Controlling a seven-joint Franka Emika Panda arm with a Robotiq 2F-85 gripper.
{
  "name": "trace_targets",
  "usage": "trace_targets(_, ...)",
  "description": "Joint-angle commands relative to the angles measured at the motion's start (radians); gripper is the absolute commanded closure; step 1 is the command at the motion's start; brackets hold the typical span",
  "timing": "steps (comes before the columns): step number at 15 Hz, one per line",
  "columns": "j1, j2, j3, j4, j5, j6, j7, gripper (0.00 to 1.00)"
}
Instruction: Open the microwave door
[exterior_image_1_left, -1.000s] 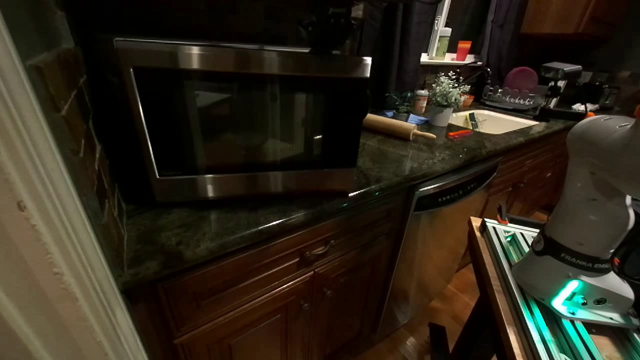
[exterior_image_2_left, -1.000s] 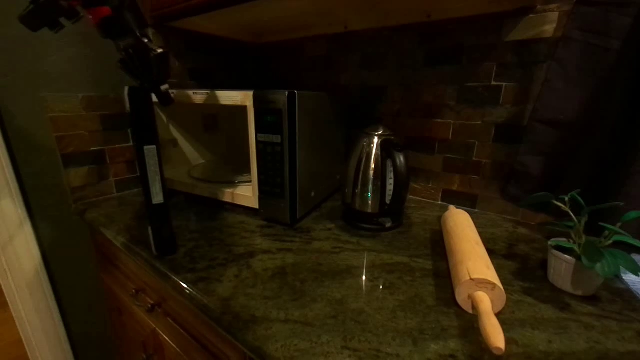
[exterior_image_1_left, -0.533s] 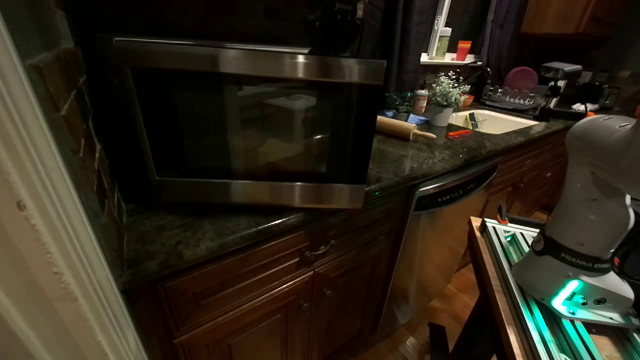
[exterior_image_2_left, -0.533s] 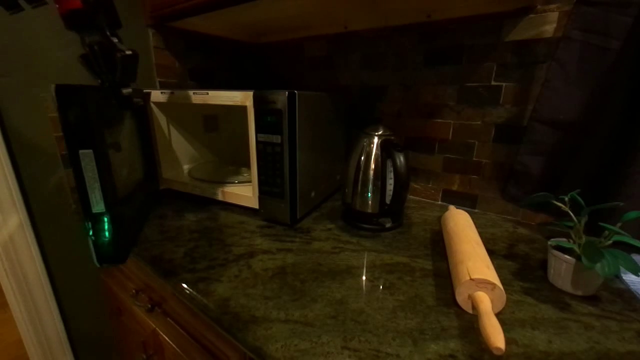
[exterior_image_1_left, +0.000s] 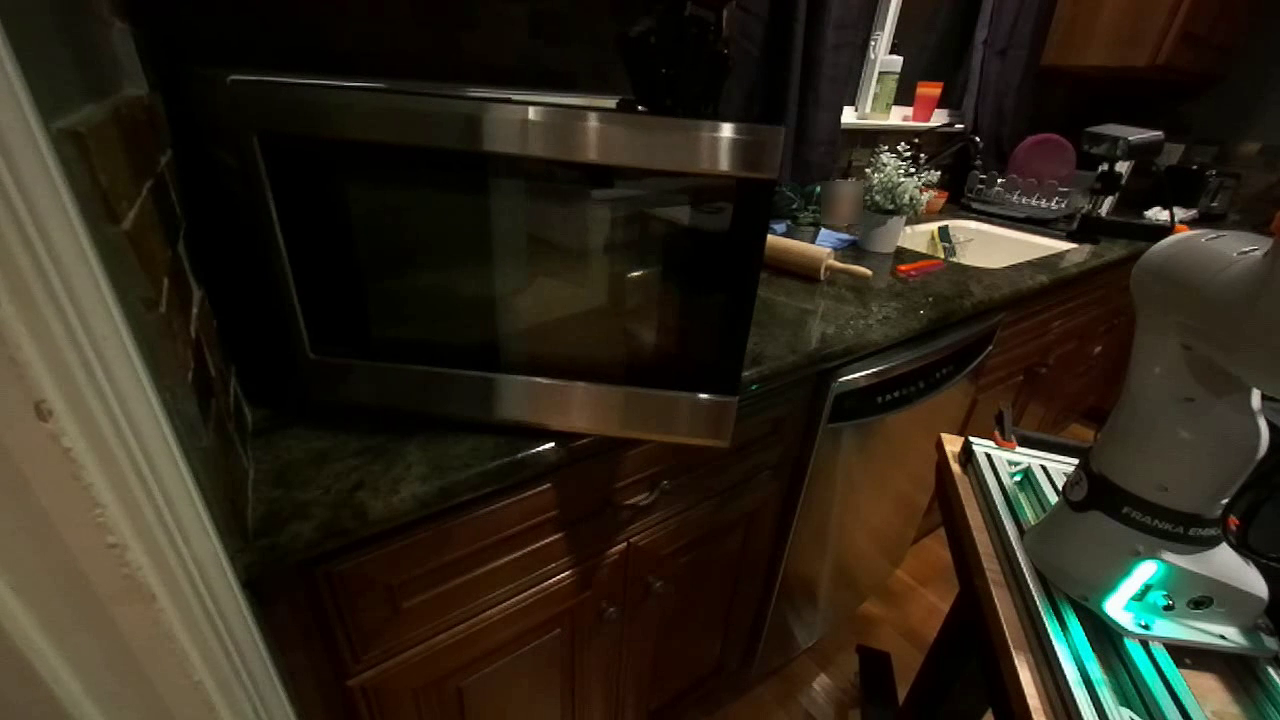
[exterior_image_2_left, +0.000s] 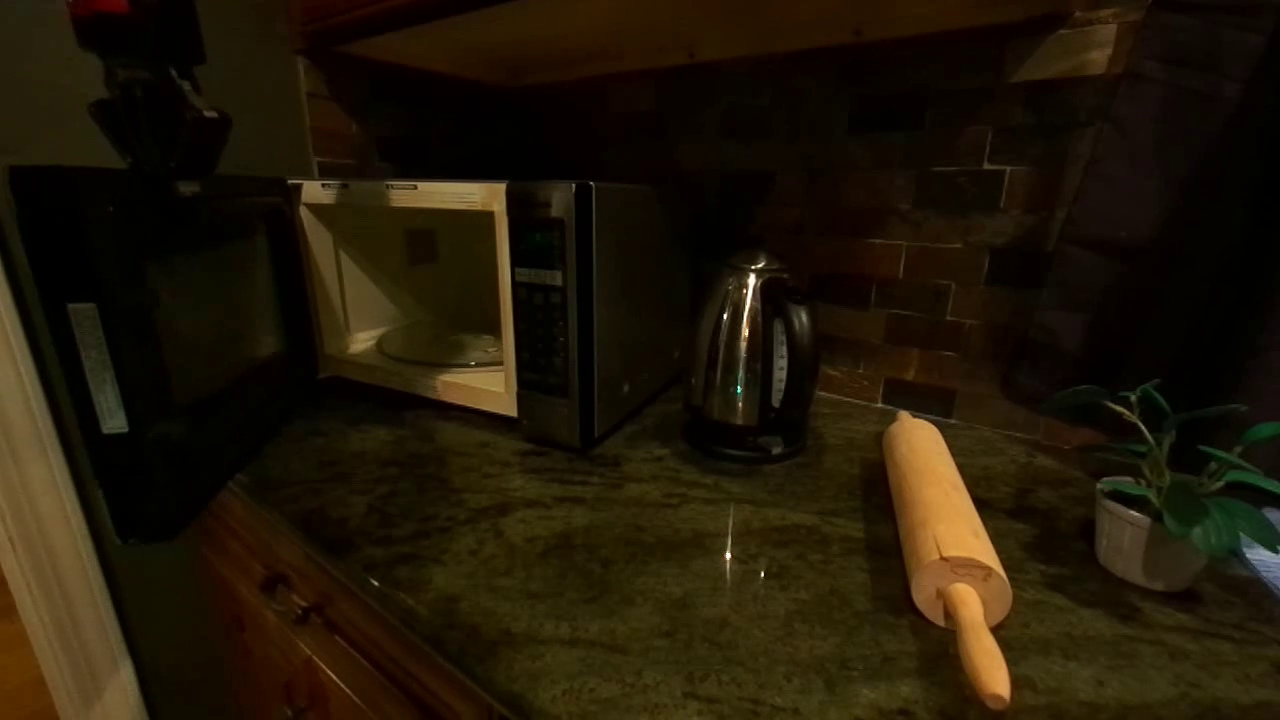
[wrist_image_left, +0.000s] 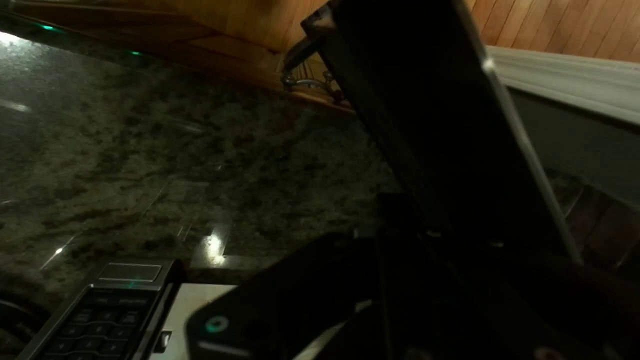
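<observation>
We find the black two-fingered robot gripper (exterior_image_2_left: 174, 174) pointing down at the upper edge of the wide rectangular microwave door (exterior_image_2_left: 215, 300), steel-framed around a dark glass window. We cannot tell whether the fingers are spread, pressed together or pinching that edge, since black runs into black; in the wrist view they overlap the door's dark shape, and we cannot confirm contact. The door stands upright, swung out from the boxy steel-and-black microwave (exterior_image_2_left: 635, 300), and in an exterior view we look onto its inner face. Its long axis lies level, running outward from the hinge side at the microwave's cream-coloured front rim, so that the free end points away from the appliance and juts past the front edge of the dark green mottled stone counter (exterior_image_2_left: 600, 540). Beside the microwave we see a shiny steel kettle (exterior_image_2_left: 735, 350) with a black handle.
</observation>
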Motion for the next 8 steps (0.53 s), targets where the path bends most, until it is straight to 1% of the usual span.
trace_targets(1, 0.01, 0.002, -0.003, 0.001, 0.09, -0.05, -0.077, 1.0)
trace_targets(4, 0.016, 0.005, -0.004, 0.008, 0.158, -0.09, -0.128, 1.0)
trace_targets(8, 0.024, 0.0, -0.001, 0.0, 0.2, -0.123, -0.192, 1.0)
